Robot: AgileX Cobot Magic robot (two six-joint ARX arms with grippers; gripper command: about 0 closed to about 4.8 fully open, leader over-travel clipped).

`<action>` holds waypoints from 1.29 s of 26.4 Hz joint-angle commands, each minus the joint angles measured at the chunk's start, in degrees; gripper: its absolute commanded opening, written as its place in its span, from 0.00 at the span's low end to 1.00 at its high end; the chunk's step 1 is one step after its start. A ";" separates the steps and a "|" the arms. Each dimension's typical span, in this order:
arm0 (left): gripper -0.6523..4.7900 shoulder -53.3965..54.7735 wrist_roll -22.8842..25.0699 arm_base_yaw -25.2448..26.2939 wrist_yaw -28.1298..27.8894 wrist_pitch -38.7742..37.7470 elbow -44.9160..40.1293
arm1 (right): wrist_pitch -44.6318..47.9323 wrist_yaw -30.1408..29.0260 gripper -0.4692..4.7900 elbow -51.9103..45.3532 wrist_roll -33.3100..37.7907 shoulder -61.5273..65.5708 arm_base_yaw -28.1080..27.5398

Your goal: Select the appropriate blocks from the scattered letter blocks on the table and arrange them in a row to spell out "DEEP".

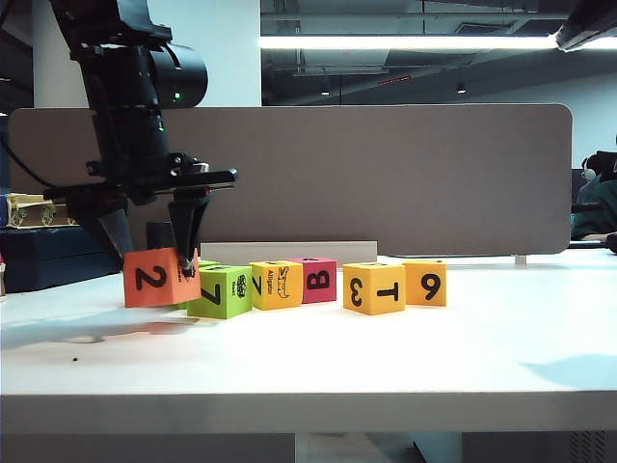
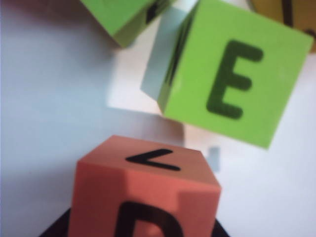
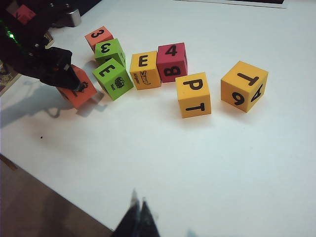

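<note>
Left claw [image 1: 154, 253] clamped on the salmon-orange cube [image 1: 160, 277], black 2 facing front, D on top, at the left end of the row on the white bench [image 1: 308, 357]. Just right of that cube, the lime-green E cube [image 1: 221, 291], close but whether touching unclear; then the yellow-orange alligator cube [image 1: 277, 285], pink-red B cube [image 1: 317, 280], yellow-orange P cube [image 1: 373, 287] and 9 cube [image 1: 425, 283]. Right claw [image 3: 138, 216] pinched together, hanging over bare bench well apart from the cubes.
</note>
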 commanded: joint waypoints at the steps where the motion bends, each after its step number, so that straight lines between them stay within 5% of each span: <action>1: 0.60 0.57 -1.22 -0.63 0.87 0.35 -0.83 | 0.52 -0.13 0.08 0.37 -0.02 -0.09 0.02; 9: 0.64 2.10 -1.14 -1.55 3.54 0.39 -1.36 | 0.57 -0.11 0.08 0.37 -0.02 -0.09 0.02; 15: 0.87 2.05 -0.04 -1.55 4.81 -0.52 -1.07 | 0.57 -0.13 0.08 0.37 -0.02 -0.09 0.02; 23: 0.87 1.97 15.52 -1.51 -2.29 -1.75 7.08 | 0.59 -0.11 0.08 0.37 -0.02 -0.02 0.02; 34: 0.87 5.05 20.31 -2.34 1.38 8.15 6.84 | 0.57 -0.11 0.08 0.37 -0.02 0.15 0.02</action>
